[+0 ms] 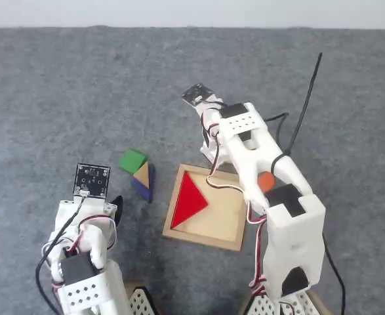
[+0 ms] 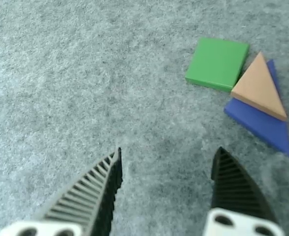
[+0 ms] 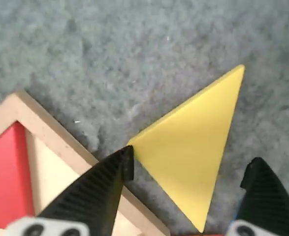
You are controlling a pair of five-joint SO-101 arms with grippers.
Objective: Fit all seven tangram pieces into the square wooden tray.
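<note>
One piece in tray (image 1: 202, 237): red triangle (image 1: 189, 197), in left part. Right gripper (image 3: 191, 167) beyond tray's far edge, jaws wide, either side of yellow triangle (image 3: 193, 142) lying flat on carpet (image 3: 110, 49) just outside rim. Left gripper (image 2: 166, 157) spread wide over bare carpet, near left. Green square (image 2: 217, 64), tan triangle (image 2: 259, 88), blue piece (image 2: 260, 123) clustered left of tray; tan triangle overlaps blue piece, touches green square

Left arm (image 1: 81, 249) — we log it drawn back close to its base, left tool (image 2: 169, 157) pointing downward, jaws parted wide. Right arm (image 1: 258, 147) — we log it stretched forward from its base, right tool (image 3: 191, 162) angled down, jaws likewise spread apart.
</note>
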